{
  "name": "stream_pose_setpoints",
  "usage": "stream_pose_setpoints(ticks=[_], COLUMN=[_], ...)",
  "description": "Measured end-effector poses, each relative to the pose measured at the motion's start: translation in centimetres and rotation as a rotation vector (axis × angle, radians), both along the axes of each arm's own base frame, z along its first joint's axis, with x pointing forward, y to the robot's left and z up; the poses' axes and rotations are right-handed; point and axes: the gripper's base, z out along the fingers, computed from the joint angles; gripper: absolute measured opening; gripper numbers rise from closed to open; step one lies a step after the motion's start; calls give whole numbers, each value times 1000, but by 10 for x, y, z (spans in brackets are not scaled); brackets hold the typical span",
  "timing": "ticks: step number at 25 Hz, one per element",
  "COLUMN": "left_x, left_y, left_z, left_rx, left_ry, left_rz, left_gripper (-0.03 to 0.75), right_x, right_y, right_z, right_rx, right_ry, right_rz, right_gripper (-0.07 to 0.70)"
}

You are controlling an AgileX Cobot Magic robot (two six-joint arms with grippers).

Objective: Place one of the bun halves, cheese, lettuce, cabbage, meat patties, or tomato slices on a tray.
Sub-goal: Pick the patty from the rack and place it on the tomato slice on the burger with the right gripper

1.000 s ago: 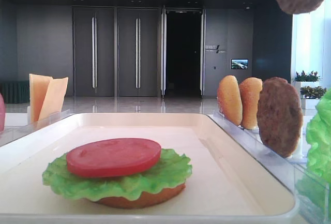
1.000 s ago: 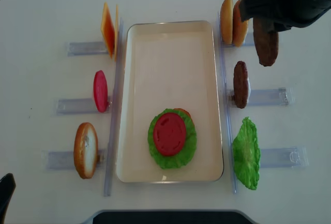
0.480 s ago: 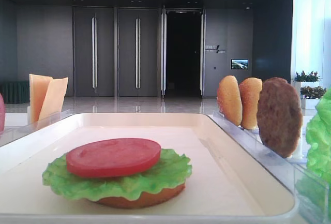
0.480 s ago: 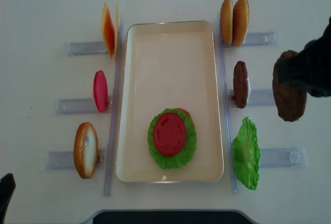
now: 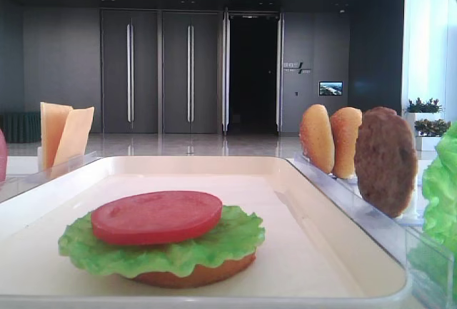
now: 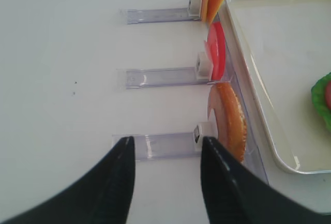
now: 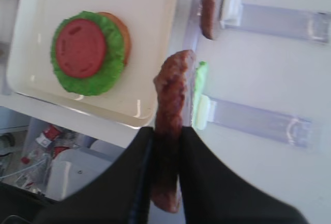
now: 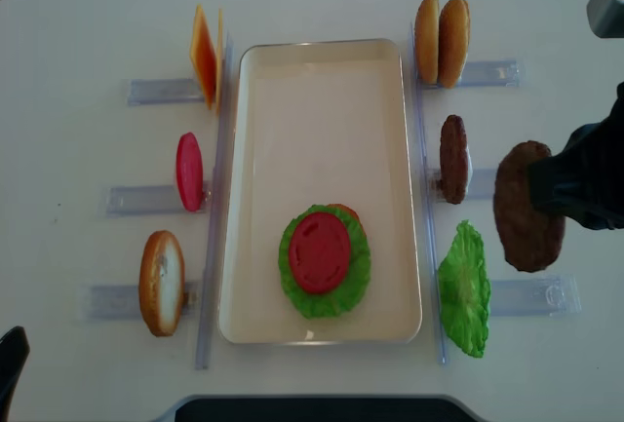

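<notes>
My right gripper [image 7: 166, 133] is shut on a brown meat patty [image 7: 170, 105], held on edge. In the overhead view this patty [image 8: 527, 206] hangs right of the tray [image 8: 322, 45], over the table between the patty rack and the lettuce [image 8: 464, 288]. On the tray's near end lies a stack: a bun half [image 5: 193, 275], a lettuce leaf [image 5: 214, 245] and a tomato slice [image 8: 320, 251] on top. My left gripper [image 6: 166, 144] stands open and holds nothing, above a clear rack beside a standing bun half [image 6: 230, 120].
Clear racks flank the tray. On the left stand cheese [image 8: 206, 57], a tomato slice [image 8: 189, 171] and a bun half [image 8: 161, 282]. On the right stand two bun halves [image 8: 441, 40] and another patty [image 8: 453, 159].
My right gripper has carried the patty from the back right by the buns toward the front, then a little left toward the tray. The left gripper has not moved.
</notes>
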Motion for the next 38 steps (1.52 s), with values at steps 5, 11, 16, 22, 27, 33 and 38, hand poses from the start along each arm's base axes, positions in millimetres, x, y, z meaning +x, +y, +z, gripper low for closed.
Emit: stream_pose_setpoints(ticks=[5, 11, 16, 22, 27, 33, 38], left_x=[0, 0, 0, 0, 0, 0, 0], left_y=[0, 0, 0, 0, 0, 0, 0], left_z=[0, 0, 0, 0, 0, 0, 0], left_rx=[0, 0, 0, 0, 0, 0, 0], left_ry=[0, 0, 0, 0, 0, 0, 0], left_rz=[0, 0, 0, 0, 0, 0, 0], left_gripper=[328, 328, 328, 328, 328, 328, 328], right_x=[18, 49, 69, 79, 79, 68, 68], right_y=[24, 53, 73, 96, 117, 134, 135], right_z=[-8, -24, -44, -62, -75, -89, -106], right_rx=[133, 292, 368, 397, 418, 416, 382], right_ry=[42, 63, 123, 135, 127, 135, 135], right_rz=[72, 78, 71, 68, 133, 242, 276], right_gripper=[136, 136, 136, 136, 136, 134, 134])
